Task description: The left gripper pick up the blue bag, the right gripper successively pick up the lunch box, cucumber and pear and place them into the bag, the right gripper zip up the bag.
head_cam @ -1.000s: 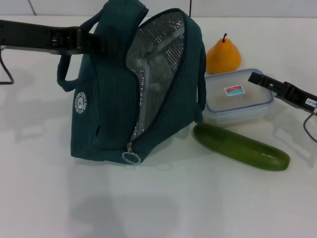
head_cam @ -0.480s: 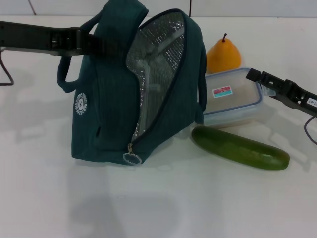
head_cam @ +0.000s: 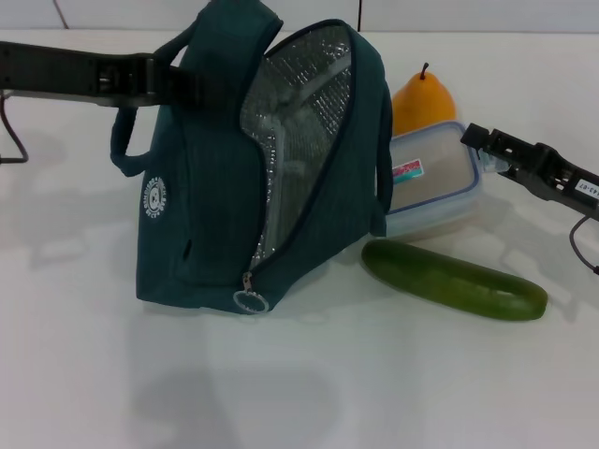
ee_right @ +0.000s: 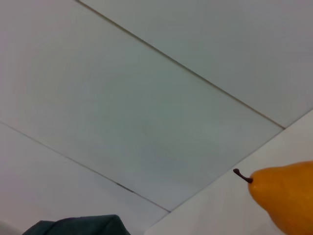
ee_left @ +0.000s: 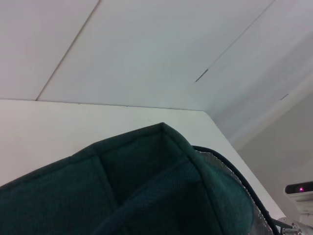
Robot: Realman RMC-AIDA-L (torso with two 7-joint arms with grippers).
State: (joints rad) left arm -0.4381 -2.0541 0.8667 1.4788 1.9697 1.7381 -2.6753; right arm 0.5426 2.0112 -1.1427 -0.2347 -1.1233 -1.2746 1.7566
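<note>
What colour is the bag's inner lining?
Silver, quilted foil lining inside the bag; head view shows it best.

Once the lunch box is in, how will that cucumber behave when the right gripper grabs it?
The cucumber lies flat on the table, long and round, so a nudge from the right gripper probably rolls it. Its skin looks glossy, perhaps slippery. It looks stiff; a grip near the middle should keep it level.

Left claw (head_cam: 154,79) clamped; right claw (head_cam: 479,140) open

White table (head_cam: 94,374), blue bag (head_cam: 201,224), cucumber (head_cam: 454,279), pear (head_cam: 421,103), lunch box (head_cam: 440,192) possibly tilted
</note>
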